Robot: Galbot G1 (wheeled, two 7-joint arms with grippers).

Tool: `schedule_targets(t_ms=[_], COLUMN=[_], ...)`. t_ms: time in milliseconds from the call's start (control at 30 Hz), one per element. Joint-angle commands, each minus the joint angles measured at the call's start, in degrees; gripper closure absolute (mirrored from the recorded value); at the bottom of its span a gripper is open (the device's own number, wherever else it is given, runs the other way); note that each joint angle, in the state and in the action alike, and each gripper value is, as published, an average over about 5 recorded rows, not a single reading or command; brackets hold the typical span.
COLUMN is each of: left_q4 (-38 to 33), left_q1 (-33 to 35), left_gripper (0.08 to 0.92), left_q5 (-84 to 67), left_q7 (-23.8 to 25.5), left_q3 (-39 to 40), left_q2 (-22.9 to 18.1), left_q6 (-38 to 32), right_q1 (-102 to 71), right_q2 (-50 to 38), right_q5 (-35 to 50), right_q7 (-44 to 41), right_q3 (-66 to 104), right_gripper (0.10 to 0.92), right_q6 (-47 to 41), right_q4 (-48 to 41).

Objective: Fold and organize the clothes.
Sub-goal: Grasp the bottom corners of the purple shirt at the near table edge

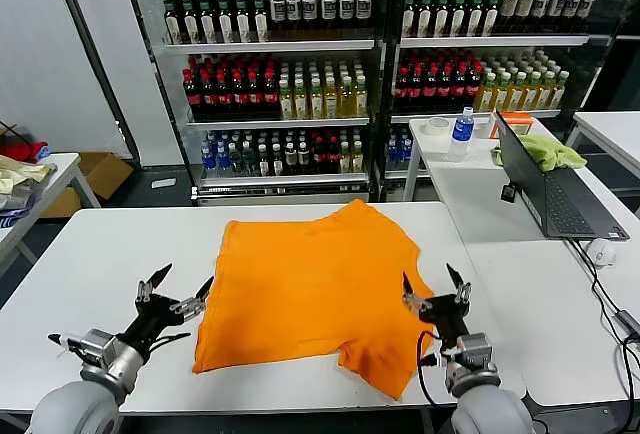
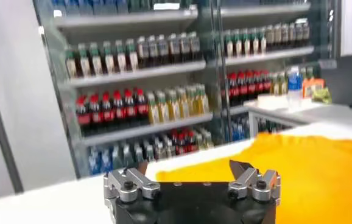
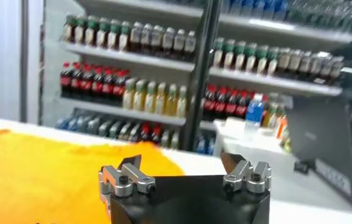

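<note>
Left hand [image 1: 181,289] and right hand [image 1: 434,288] released, flanking orange T-shirt [image 1: 305,284], laptop [image 1: 548,189] well right.

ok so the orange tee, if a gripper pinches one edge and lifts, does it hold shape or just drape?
Likely drapes: the orange T-shirt lies flat and thin on the white table, with soft wrinkles and a curled hem. Probably light, so a push would bunch it rather than slide it whole. Both the left gripper and right gripper stand open, holding nothing.

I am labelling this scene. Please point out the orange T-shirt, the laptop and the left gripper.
orange T-shirt [image 1: 305,289]: head view, middle of the cloth.
laptop [image 1: 562,204]: head view, on its keyboard.
left gripper [image 1: 180,289]: head view, between the open jaws.
</note>
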Motion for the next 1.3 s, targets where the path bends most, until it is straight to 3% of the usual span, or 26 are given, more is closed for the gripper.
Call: schedule_targets(t_ms=[33, 467, 1033, 1300], left_q4=[-6.8, -6.5, -4.1, -1.9], left_q1=[11.6, 12.6, 8.5, 7.3], left_gripper=[0.177, 0.177, 0.177, 0.189], left_q5=[-7.1, -6.8, -9.5, -9.1], left_q7=[-4.8, -9.3, -14.2, -14.2], left_q3=[-2.3, 0.7, 4.8, 6.2], left_q2=[1.8, -0.7, -2.8, -4.3], left_q6=[7.6, 15.9, 12.9, 12.0], right_q1=[-10.3, -11.9, -12.6, -12.6], right_q2=[-3.4, -2.5, -1.3, -1.3], right_q5=[2.2, 2.2, 3.0, 7.3], right_q7=[1.2, 4.8, 4.8, 6.9], right_q3=[-5.0, -5.4, -6.0, -6.4], right_gripper=[0.203, 0.203, 0.203, 0.214], right_q6=[-3.5, -3.4, -1.8, -3.3], right_q4=[4.5, 2.8, 0.0, 0.2])
